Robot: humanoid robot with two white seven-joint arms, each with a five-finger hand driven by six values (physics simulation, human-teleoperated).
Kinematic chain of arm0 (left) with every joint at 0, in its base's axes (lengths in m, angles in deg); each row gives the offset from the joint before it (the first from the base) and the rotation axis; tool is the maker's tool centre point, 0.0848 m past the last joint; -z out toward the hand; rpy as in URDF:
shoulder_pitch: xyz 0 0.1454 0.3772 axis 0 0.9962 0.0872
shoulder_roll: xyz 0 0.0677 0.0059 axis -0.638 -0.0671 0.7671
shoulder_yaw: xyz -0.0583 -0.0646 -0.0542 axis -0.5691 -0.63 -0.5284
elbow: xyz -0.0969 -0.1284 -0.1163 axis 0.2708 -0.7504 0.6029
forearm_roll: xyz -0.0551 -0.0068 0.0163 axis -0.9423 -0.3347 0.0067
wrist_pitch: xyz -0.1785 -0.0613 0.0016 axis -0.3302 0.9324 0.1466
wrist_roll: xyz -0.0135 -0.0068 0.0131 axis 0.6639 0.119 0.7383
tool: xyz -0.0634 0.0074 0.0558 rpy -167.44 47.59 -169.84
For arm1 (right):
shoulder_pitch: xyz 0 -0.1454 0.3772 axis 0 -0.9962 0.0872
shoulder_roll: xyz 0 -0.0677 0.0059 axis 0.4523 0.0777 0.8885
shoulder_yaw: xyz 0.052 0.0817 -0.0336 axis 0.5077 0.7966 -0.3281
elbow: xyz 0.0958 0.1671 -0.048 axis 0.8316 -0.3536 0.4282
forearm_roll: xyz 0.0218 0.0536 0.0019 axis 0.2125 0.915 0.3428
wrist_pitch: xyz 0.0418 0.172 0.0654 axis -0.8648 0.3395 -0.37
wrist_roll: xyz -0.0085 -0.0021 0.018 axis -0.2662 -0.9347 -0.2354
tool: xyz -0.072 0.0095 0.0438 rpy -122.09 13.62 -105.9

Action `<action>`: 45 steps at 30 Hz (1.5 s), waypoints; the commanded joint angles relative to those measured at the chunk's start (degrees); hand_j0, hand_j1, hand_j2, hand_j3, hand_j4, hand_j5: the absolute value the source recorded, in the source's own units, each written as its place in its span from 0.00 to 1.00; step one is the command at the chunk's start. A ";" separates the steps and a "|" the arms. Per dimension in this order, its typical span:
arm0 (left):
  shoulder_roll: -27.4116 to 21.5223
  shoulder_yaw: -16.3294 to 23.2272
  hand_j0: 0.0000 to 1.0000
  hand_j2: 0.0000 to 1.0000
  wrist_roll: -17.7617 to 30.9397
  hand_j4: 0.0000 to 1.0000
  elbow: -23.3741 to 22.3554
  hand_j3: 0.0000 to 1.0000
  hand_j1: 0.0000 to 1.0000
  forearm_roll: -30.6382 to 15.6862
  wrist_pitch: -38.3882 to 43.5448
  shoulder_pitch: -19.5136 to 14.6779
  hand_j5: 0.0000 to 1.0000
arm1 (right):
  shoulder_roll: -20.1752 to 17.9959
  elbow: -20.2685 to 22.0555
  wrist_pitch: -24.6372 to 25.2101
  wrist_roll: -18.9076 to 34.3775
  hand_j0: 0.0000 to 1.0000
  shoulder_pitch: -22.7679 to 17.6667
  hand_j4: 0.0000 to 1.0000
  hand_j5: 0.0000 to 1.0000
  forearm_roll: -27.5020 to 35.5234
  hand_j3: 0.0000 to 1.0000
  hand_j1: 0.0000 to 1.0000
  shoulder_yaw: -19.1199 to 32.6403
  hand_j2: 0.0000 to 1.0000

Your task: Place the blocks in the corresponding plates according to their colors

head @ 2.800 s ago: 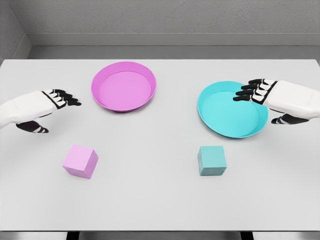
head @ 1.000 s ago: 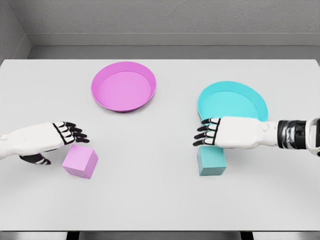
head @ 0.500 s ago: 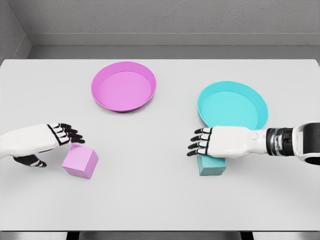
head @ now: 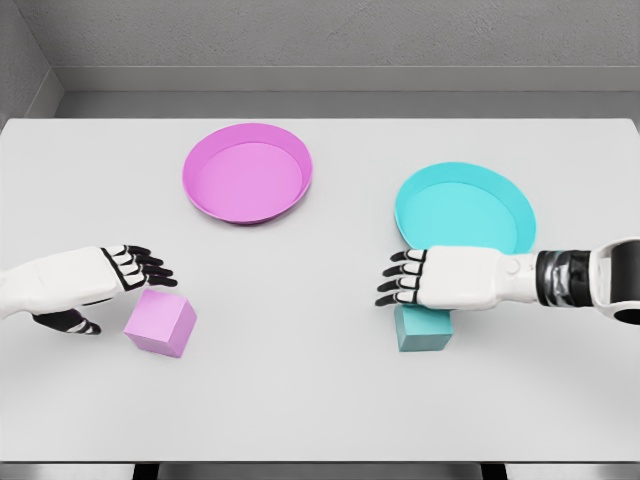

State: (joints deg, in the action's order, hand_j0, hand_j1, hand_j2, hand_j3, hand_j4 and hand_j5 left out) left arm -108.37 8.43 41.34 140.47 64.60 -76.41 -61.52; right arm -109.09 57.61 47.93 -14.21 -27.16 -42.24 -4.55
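Two hands over two blocks: left hand (head: 85, 283) sits just up-left of the pink block (head: 160, 323), fingers loosely spread, holding nothing; right hand (head: 450, 280) lies flat over the top of the teal block (head: 424, 330), fingers extended, no visible grip. Both blocks rest on the table (head: 320, 400), pink plate (head: 247, 172) and teal plate (head: 463, 211) further back.

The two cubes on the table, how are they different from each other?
The pink cube sits at the left, in full view, with the left robot hand beside its upper left corner. The teal cube sits at the right, its top partly hidden by the right robot hand above it. Both look alike in size and rest on the table, outside the plates.
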 commanded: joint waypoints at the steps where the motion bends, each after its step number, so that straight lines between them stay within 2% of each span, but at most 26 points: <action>1: -0.07 -0.01 1.00 1.00 -0.13 1.00 0.37 1.00 1.00 -1.51 0.08 0.00 1.00 | -0.70 0.05 0.09 -0.14 1.00 0.00 1.00 1.00 0.34 1.00 1.00 0.04 1.00; 6: -1.12 -0.45 1.00 1.00 0.04 1.00 0.28 1.00 1.00 -1.51 0.08 -0.62 1.00 | -0.70 0.05 0.09 -0.22 1.00 -0.18 1.00 1.00 0.43 1.00 1.00 0.04 1.00; 14: -2.00 -3.53 1.00 1.00 0.40 1.00 0.28 1.00 1.00 -0.55 0.08 -0.97 1.00 | -0.53 0.05 0.09 0.22 1.00 -0.62 1.00 1.00 0.26 1.00 1.00 -0.58 1.00; 19: -2.26 -4.06 1.00 1.00 0.48 1.00 0.54 1.00 1.00 3.23 0.08 -3.25 1.00 | -0.62 0.05 0.09 0.39 1.00 -0.70 1.00 1.00 -0.01 1.00 1.00 -0.58 1.00; 28: -2.18 -3.79 1.00 1.00 0.84 1.00 4.50 1.00 1.00 6.13 0.08 -3.60 1.00 | -0.26 0.05 0.09 0.57 1.00 -0.97 1.00 1.00 -2.20 1.00 1.00 -2.07 1.00; 33: -2.00 -3.79 1.00 1.00 0.92 1.00 4.68 1.00 1.00 8.15 0.08 -4.48 1.00 | -0.44 0.05 0.09 0.57 1.00 -0.79 1.00 1.00 -2.20 1.00 1.00 -2.07 1.00; 38: -1.65 -3.70 1.00 1.00 1.27 1.00 4.68 1.00 1.00 9.65 0.08 -4.48 1.00 | -0.35 0.05 0.09 2.33 0.88 -1.14 0.88 0.88 -2.12 0.88 0.88 -1.99 0.88; 45: -0.95 -3.26 1.00 1.00 2.33 1.00 4.68 1.00 1.00 10.09 0.08 -4.48 1.00 | -0.79 0.05 0.09 2.15 0.86 -0.70 0.86 0.86 -1.50 0.86 0.86 -0.58 0.86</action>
State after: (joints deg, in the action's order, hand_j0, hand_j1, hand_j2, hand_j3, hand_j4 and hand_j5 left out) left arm -109.45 5.05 43.43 145.13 74.91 -76.42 -65.92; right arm -109.70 57.82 49.21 -13.11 -27.86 -40.17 -5.31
